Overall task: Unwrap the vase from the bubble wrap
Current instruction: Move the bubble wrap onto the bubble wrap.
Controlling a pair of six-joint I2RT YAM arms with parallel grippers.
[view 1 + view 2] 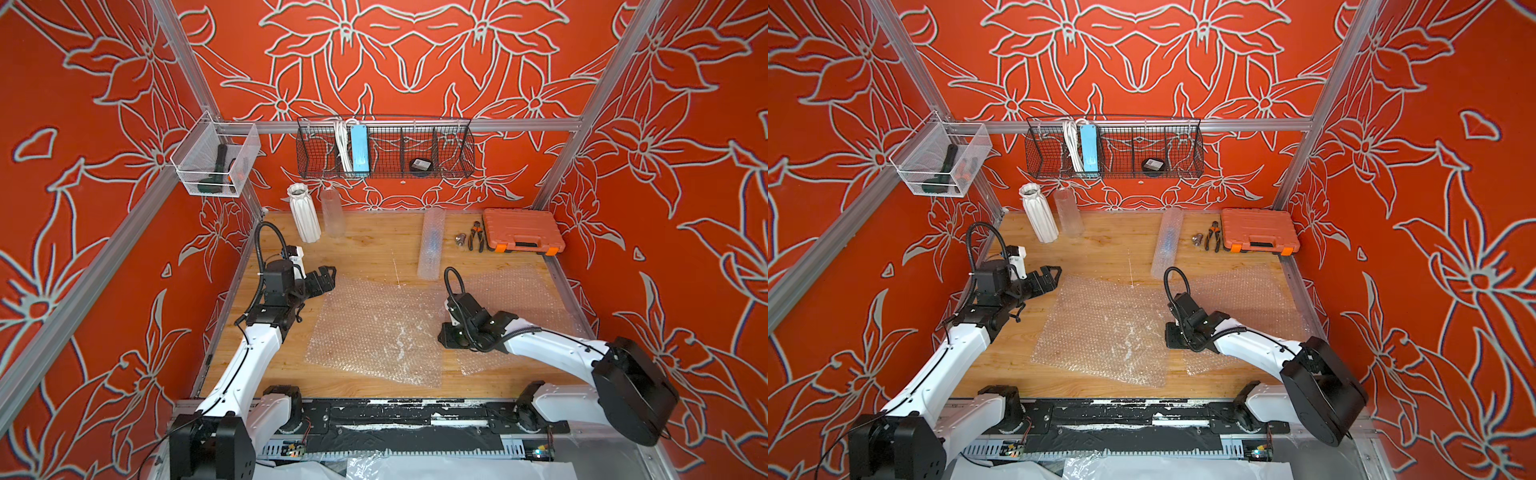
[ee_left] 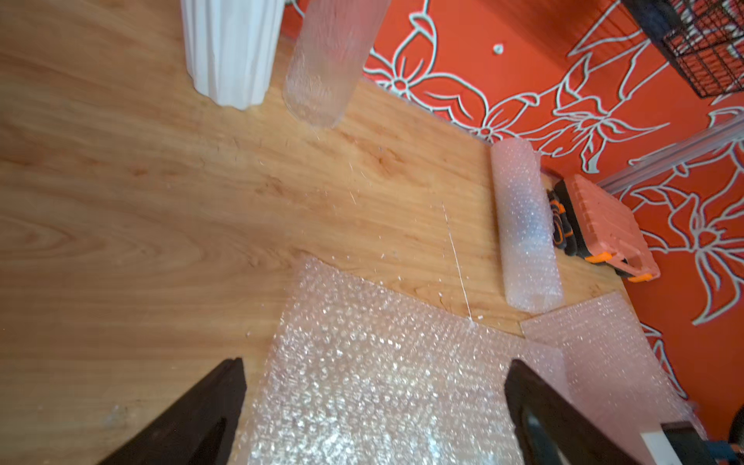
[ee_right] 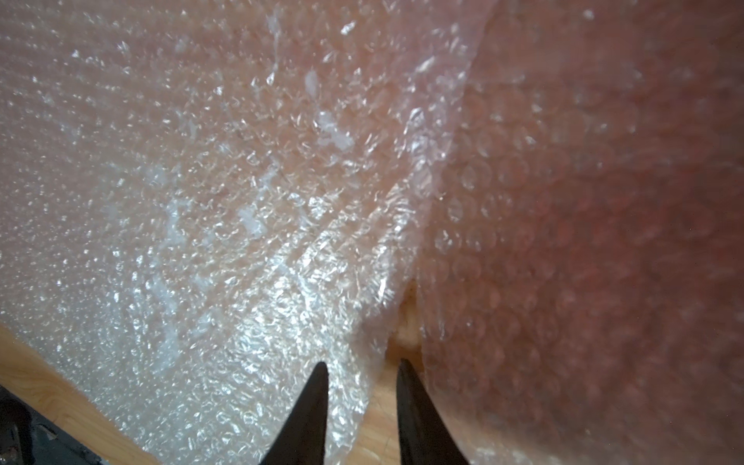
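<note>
Two bubble wrap sheets (image 1: pixel 374 332) on wooden table (image 1: pixel 365 249), red floral walls (image 1: pixel 415 62); left gripper (image 2: pixel 376 362) spread, right gripper (image 3: pixel 362 368) narrowed, grip unclear.

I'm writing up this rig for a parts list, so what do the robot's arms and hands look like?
The left arm and right arm have white shell links with black joint housings. A black ribbed cable loops above each wrist. The left hand and right hand are black, with fingers tapering to points.
</note>
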